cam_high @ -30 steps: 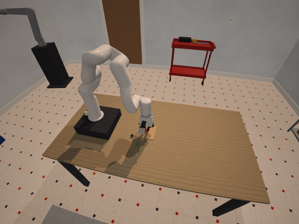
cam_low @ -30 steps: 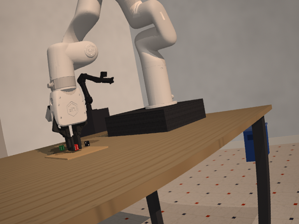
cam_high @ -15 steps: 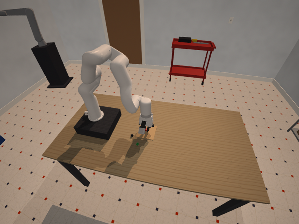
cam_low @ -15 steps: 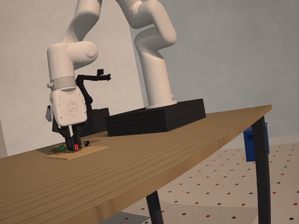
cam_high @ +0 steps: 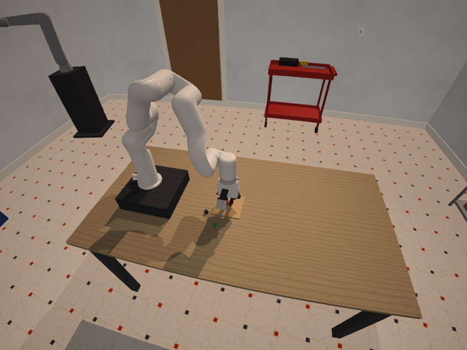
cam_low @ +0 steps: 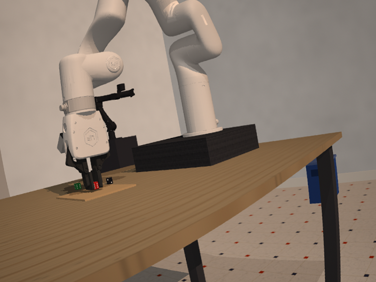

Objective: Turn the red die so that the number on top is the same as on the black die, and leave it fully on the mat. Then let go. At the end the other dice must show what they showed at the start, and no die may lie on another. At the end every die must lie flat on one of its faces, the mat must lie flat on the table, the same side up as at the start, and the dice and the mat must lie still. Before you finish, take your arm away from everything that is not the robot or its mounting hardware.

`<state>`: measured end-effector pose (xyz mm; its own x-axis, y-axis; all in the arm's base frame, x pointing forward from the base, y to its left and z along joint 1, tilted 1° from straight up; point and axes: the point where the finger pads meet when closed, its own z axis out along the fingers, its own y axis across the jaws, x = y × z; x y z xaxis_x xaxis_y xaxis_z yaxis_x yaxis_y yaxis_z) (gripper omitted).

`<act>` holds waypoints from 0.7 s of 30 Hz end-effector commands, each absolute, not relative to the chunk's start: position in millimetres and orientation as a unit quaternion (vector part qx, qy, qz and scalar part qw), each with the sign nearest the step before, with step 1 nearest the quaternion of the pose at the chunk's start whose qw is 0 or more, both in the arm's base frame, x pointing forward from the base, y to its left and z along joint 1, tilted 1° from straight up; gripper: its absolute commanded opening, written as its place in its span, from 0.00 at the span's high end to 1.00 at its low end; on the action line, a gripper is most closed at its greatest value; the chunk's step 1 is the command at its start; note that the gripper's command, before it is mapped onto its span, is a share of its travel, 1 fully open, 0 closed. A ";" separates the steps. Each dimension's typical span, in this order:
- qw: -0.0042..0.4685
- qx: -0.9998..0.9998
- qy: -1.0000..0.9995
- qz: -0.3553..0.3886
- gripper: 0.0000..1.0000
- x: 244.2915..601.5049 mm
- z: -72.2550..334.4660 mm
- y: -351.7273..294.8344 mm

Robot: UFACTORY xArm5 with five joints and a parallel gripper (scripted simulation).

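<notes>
The red die [cam_low: 95, 185] sits low on the tan mat [cam_low: 96, 192], between the fingers of my gripper [cam_low: 93, 184]. The gripper points straight down and is shut on the red die. In the top view the gripper [cam_high: 225, 202] hides most of the red die [cam_high: 228, 203], over the mat [cam_high: 234, 207]. The black die [cam_high: 205, 211] lies on the table off the mat, toward the robot base; it also shows in the exterior view [cam_low: 109, 180]. The green die [cam_high: 214, 224] lies on the table off the mat, in shadow, and shows in the exterior view [cam_low: 77, 185]. The top numbers are too small to read.
The black robot base block [cam_high: 152, 191] stands on the table at the left. A red cart [cam_high: 299, 90] and a black pedestal with a grey arm [cam_high: 80, 100] stand on the floor, away from the table.
</notes>
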<state>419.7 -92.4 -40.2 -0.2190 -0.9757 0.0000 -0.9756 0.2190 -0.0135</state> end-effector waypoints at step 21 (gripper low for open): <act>0.005 -0.625 0.781 -0.007 0.89 421.1 -42.0 -92.3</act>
